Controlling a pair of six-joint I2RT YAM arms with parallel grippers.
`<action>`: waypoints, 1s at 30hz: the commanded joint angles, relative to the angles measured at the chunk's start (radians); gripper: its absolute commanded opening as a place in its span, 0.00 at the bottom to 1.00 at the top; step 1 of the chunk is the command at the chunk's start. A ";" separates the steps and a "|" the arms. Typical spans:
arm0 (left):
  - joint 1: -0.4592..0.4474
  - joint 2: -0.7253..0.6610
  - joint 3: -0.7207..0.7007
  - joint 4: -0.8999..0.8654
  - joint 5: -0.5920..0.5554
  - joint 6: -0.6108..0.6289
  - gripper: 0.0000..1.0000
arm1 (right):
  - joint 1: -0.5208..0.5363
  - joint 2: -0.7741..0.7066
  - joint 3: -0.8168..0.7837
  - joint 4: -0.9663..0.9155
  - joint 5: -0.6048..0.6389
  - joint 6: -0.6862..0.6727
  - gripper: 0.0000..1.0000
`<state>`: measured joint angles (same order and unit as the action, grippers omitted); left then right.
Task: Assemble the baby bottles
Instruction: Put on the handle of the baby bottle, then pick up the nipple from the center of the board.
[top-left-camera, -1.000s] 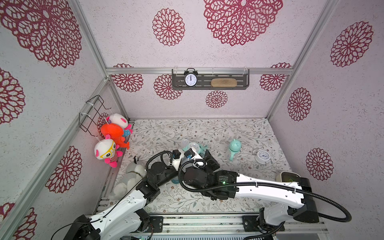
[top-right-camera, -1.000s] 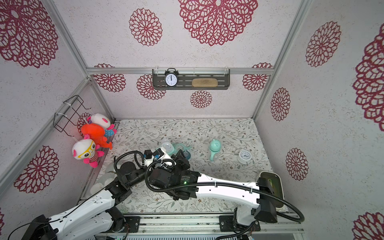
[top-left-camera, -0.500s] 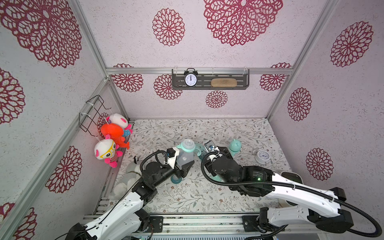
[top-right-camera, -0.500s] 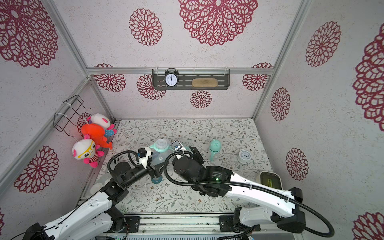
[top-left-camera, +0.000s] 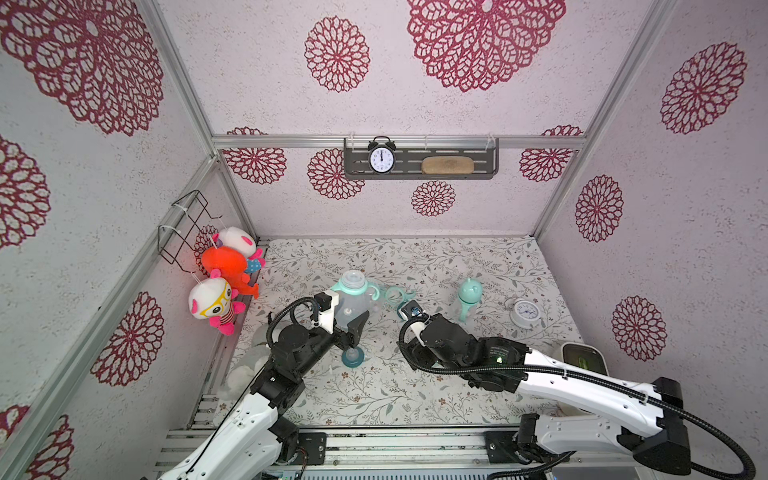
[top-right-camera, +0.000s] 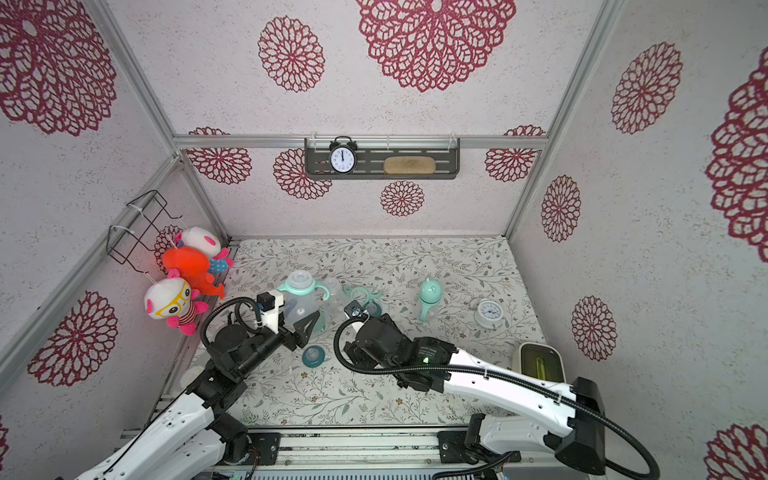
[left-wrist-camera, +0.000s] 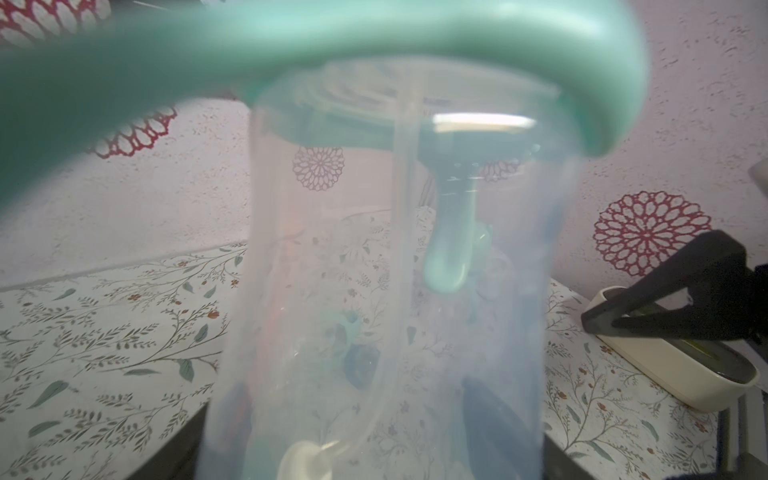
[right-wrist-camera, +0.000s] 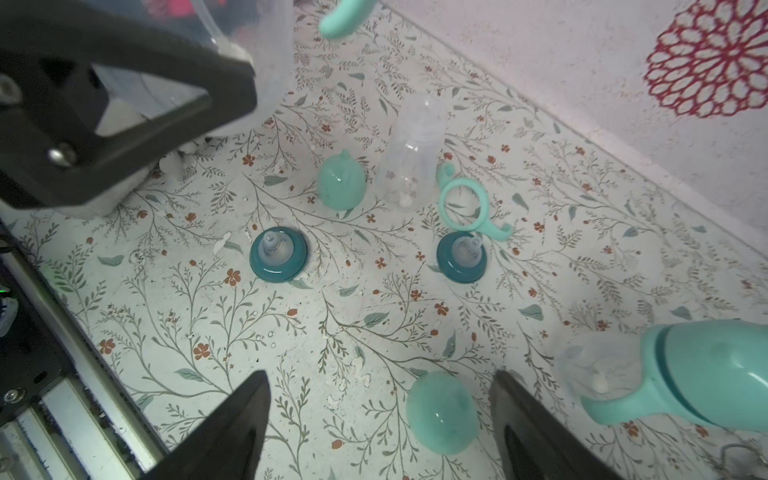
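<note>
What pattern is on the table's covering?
White table covering printed with grey-green leafy twigs and small rust-red flowers; right wrist view shows it best.

Pale textured walls (top-left-camera: 249, 83) with crimson flower medallions meet at silver aluminium rails (top-left-camera: 291, 141). A dark grey metal shelf (top-left-camera: 486, 162) hangs above the leaf-printed white floor (top-left-camera: 374, 395).

both top views are bright and evenly lit, with only faint, soft shadows on the floral mat (top-left-camera: 374, 390) under the right arm (top-left-camera: 561, 378). the wide lens splays the wall posts (top-left-camera: 178, 79) and stretches the pattern toward the corners. the orange plush (top-left-camera: 224, 266) is oversaturated and throws a red glow on the left wall (top-left-camera: 83, 208). in the left wrist view the clear bottle (left-wrist-camera: 374, 291) and its mint ring (left-wrist-camera: 291, 50) are out of focus, with 1 white glare streak near the neck. the right wrist view is sharp on the mat but soft on the right gripper (right-wrist-camera: 380, 376) and its fingers (right-wrist-camera: 232, 436).
</note>
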<state>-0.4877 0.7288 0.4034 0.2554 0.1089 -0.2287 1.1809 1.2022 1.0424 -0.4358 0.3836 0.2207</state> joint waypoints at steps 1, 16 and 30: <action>0.029 -0.040 0.032 -0.044 -0.049 -0.025 0.00 | -0.011 0.027 -0.038 0.149 -0.100 0.043 0.86; 0.093 -0.175 0.053 -0.165 -0.106 -0.100 0.00 | -0.027 0.389 -0.108 0.577 -0.272 0.034 0.93; 0.092 -0.234 0.055 -0.211 -0.038 -0.150 0.00 | -0.024 0.704 0.093 0.649 -0.308 0.012 0.92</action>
<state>-0.4057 0.5034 0.4366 0.0372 0.0471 -0.3550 1.1599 1.8954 1.1042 0.1745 0.0776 0.2451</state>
